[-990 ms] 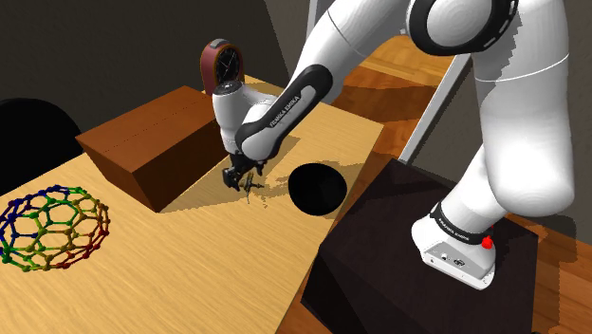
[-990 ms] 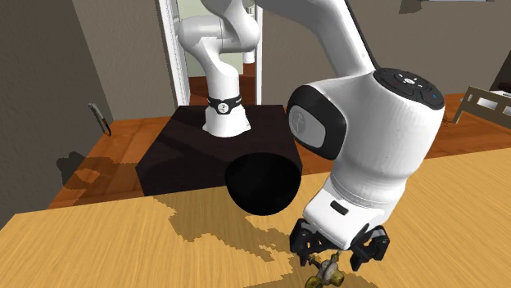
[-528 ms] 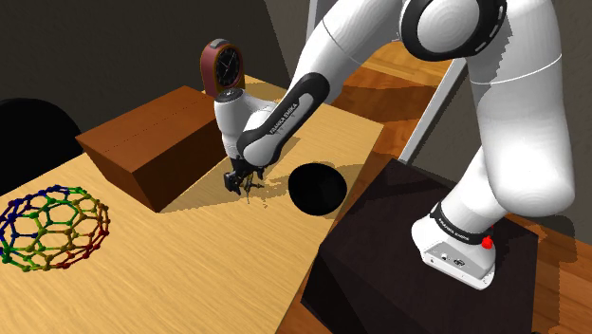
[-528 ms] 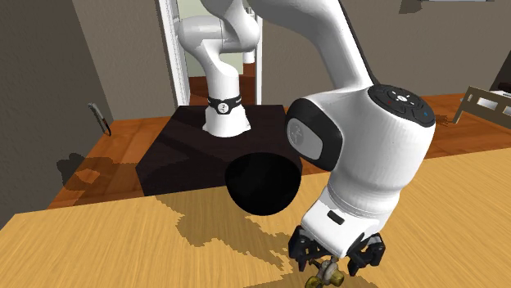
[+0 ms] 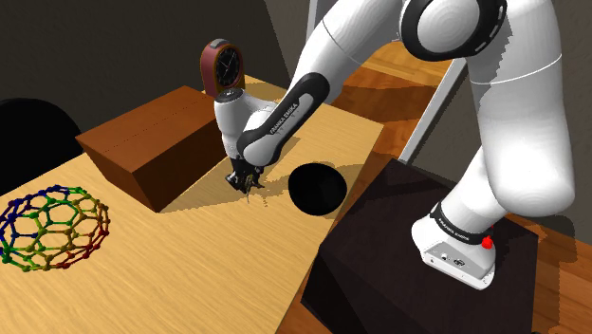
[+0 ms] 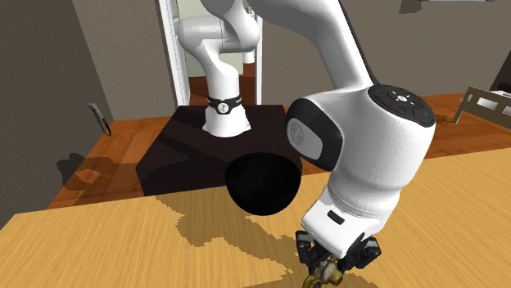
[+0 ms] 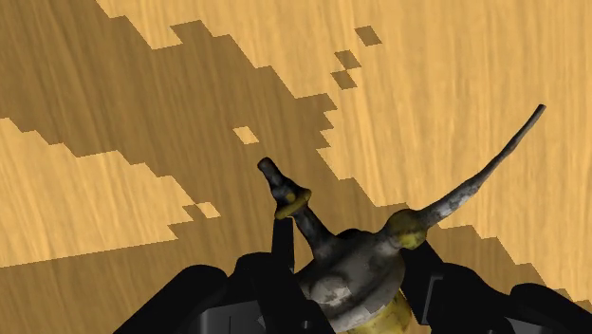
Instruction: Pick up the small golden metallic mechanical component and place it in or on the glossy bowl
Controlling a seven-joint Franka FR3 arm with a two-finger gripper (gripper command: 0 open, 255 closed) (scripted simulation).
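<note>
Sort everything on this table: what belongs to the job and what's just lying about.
Job: golden component, clasped in the jaws; black bowl.

Lying about: brown box; arched clock; coloured wire-frame ball.

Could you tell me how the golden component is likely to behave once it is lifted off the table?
The component looks rigid and metallic, so it probably won't flex. Its rounded body could twist between the jaws clasping it. The long thin spike may snag or bend if knocked.
</note>
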